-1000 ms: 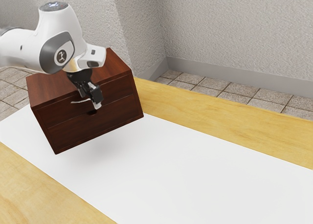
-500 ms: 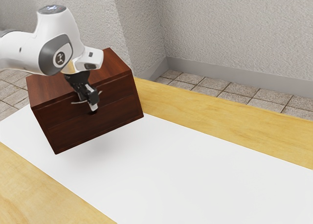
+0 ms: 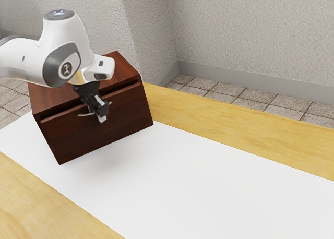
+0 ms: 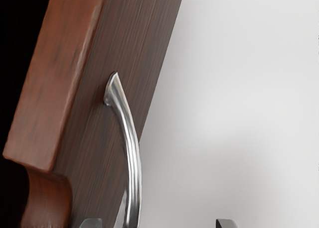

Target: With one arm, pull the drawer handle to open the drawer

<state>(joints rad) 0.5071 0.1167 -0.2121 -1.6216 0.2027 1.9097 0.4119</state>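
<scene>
Pincer (image 3: pixel 100 112), jaws apart, astride drawer handle (image 4: pixel 130 153)

arm (image 3: pixel 26 56): white rounded shells | joint cap (image 3: pixel 61 67): grey disc, white mark | pincer (image 3: pixel 102 115): black

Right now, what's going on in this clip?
A Franka arm is working on a wooden cabinet that sits on the white table. Its gripper is at the drawer's metal handle, which lies between the open fingers rather than being clamped. A dark gap runs along the top of the drawer front, so the drawer stands slightly open, not fully out.
</scene>
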